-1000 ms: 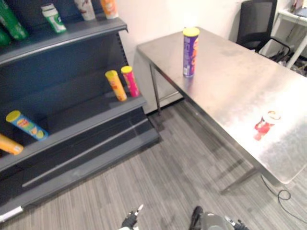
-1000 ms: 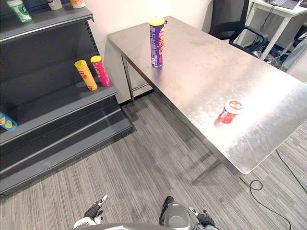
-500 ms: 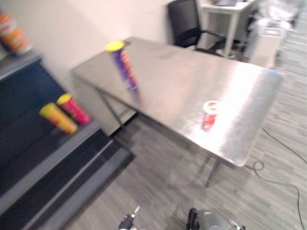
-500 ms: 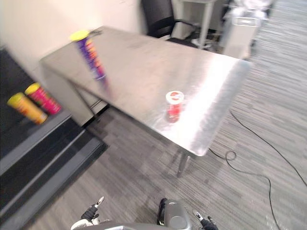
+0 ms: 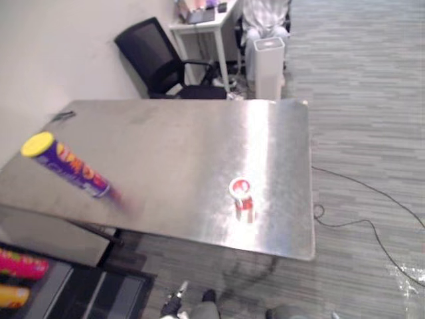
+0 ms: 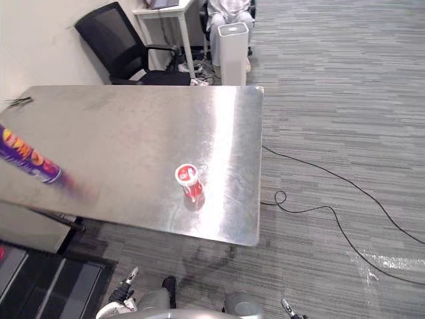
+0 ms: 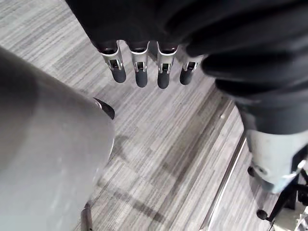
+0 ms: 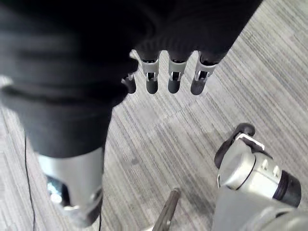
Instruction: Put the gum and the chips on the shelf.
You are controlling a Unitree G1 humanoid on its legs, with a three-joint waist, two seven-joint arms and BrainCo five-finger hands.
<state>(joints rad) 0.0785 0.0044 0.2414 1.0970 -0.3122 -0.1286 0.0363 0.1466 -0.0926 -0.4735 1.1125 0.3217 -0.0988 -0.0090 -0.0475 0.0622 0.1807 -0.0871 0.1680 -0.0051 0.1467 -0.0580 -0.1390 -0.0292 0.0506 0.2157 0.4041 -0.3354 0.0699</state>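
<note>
A tall purple cardboard chips can [image 5: 66, 166] with a yellow lid is seen at the left end of the stainless steel bench [image 5: 186, 133], its base on the steel and close to the near edge. Orange lettering is carried on its side; the can is somewhat blurred. A small red gum tub [image 5: 242, 199] with a white lid is stood upright further right, a little back from the near edge and well in from the right edge. The two are well apart, with a broad stretch of bare steel between them and more behind them up to the far edge.

Below the bench's near-left corner a dark shelf [image 5: 86, 292] is seen, with a pink can [image 5: 20, 264] and a yellow can [image 5: 10, 296] standing on it at the far left. Beyond the far edge of the bench a black office chair [image 5: 156, 60], a white desk [image 5: 199, 20] and a white upright bin [image 5: 269, 60] are placed, and a seated person [image 5: 265, 16] is partly seen there. To the right of the bench, grey striped carpet [image 5: 372, 119] lies open.

The left hand [image 7: 141, 72] is hung low over the carpet with its fingers straight and released, nothing being grasped. The right hand [image 8: 174, 79] is likewise held over the carpet, its fingers straight, released and empty.
</note>
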